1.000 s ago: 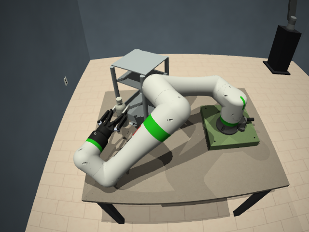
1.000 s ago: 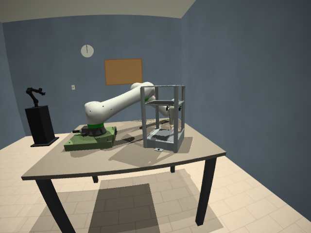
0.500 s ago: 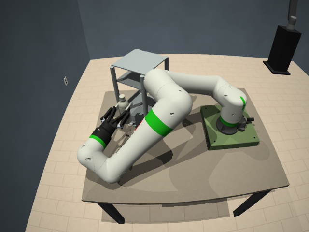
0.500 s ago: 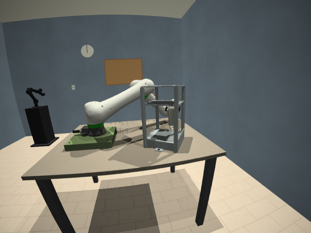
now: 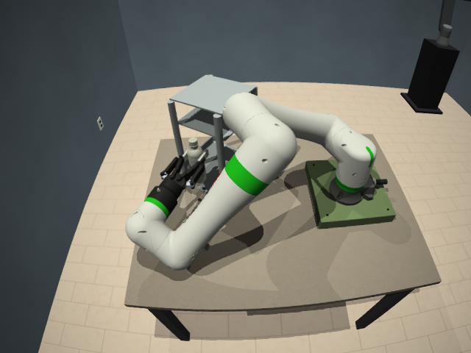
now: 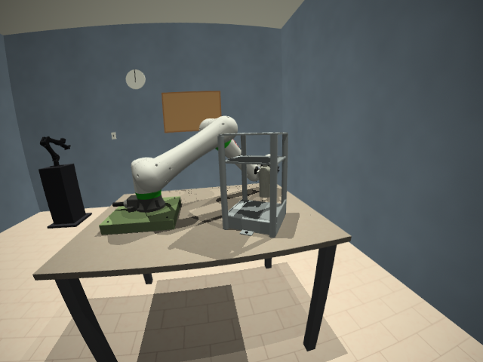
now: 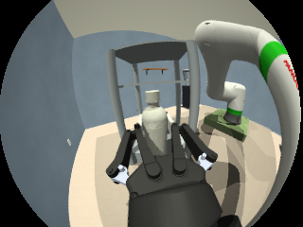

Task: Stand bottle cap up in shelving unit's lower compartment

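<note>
One arm [image 5: 243, 167] folded at the elbow, gripper [image 5: 185, 167] level, fingers clamped on upright bottle [image 5: 193, 151], beside shelving unit [image 5: 218, 137]

1. Blue-grey walls [image 6: 370, 136] close the room; the ceiling [image 6: 155, 11] is a pale olive-beige.
2. The floor [image 6: 389, 323] is laid with light beige tiles.
3. A round white clock [image 6: 135, 78] hangs on the far wall, with a brown corkboard [image 6: 191, 111] to its right and lower.
4. A small white wall plate [image 6: 113, 135] sits below the clock.
5. A black pedestal [image 6: 61, 193] stands on the floor at the left, carrying a small black arm model [image 6: 53, 145].
6. The counter [image 6: 117, 257] has a tan top and dark legs, and casts a shadow on the tiles beneath.
</note>
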Available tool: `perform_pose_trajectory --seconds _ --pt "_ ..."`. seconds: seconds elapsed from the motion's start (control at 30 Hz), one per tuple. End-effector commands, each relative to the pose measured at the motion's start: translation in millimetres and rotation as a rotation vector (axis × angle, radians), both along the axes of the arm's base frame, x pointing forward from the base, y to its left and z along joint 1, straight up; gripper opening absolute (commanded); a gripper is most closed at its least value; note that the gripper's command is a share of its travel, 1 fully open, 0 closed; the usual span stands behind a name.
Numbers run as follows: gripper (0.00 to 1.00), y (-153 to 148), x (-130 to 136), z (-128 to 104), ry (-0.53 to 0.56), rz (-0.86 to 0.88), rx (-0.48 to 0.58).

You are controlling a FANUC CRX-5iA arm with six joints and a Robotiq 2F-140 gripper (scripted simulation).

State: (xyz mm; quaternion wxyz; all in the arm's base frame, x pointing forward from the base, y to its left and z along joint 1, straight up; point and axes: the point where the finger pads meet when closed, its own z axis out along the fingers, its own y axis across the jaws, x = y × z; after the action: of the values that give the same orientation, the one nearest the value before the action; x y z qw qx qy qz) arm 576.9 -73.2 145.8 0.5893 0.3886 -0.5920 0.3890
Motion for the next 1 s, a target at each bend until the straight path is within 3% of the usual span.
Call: perform_pose_trajectory --seconds 0.0,0.97 --pt "0.00 -10 -6 0 -0.001 0.001 0.000" --pt "0.00 -60 -39 0 -0.001 0.001 0.000"
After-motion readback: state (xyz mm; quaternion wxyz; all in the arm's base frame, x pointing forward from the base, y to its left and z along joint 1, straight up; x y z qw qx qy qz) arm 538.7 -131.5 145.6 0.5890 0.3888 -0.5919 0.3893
